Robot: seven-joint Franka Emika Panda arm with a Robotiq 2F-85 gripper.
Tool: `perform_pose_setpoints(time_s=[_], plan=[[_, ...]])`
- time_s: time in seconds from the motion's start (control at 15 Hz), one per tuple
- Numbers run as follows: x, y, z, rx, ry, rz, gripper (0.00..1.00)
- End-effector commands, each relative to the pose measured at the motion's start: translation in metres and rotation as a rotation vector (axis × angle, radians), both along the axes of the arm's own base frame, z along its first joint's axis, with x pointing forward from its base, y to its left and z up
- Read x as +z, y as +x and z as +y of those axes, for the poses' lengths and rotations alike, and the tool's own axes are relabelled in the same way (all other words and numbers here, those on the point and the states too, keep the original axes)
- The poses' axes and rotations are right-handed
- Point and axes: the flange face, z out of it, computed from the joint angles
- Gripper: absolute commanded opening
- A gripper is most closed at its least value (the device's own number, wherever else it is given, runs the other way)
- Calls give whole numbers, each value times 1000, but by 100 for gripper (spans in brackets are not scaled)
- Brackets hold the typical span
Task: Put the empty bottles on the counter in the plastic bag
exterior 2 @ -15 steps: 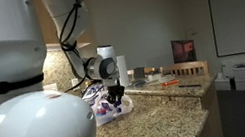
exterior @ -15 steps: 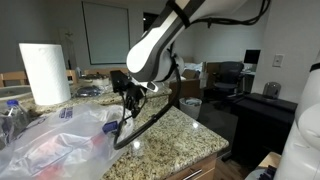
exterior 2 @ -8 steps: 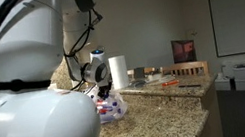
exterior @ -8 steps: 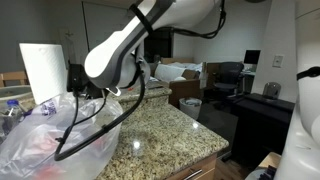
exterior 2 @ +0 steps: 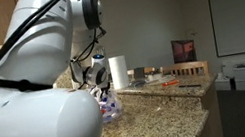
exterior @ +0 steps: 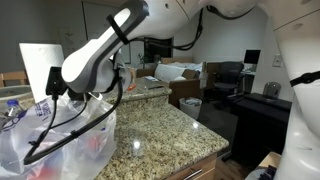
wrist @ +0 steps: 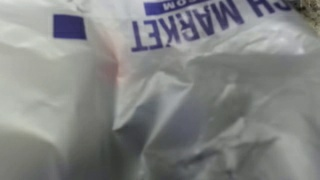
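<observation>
Crinkled, blue-lettered plastic bag (wrist: 200,110) fills my wrist view; in an exterior view, speckled granite counter (exterior: 170,135) lies beside my claw (exterior: 55,92), whose spread I cannot tell

Wrist view is giving you only blurred plastic bag (wrist: 200,110), print running off the top edge. Arm (exterior: 92,58) is hiding your gripper in one exterior view.

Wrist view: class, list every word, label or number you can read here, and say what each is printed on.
"MARKET": blue capitals, upside down in this view, on the plastic bag.
"SH": blue letters just before it, toward the picture's right edge, same bag; the rest of that word is out of view.
"OM": apparently the end of small white print on a blue strip at the top edge; the rest is cut off.
Blue square on the bag: no text.
</observation>
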Motion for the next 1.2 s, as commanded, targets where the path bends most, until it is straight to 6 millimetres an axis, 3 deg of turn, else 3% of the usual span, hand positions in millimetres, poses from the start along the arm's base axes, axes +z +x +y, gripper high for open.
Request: perform_pose_setpoints(time_s=[0.0,0.2,0.6,0.8,1.0,1.13], plan=[[24,-11,-32,-49,-38,-10,98],[34,-34,-75,-97,-94,8,100],[48,-90,-184,-171,-194,86,100],[70,-112,-237,-223,-227,110,100],[106,-125,-288,-293,-260,221,100],[136,-132,-311,-332,-267,291,100]])
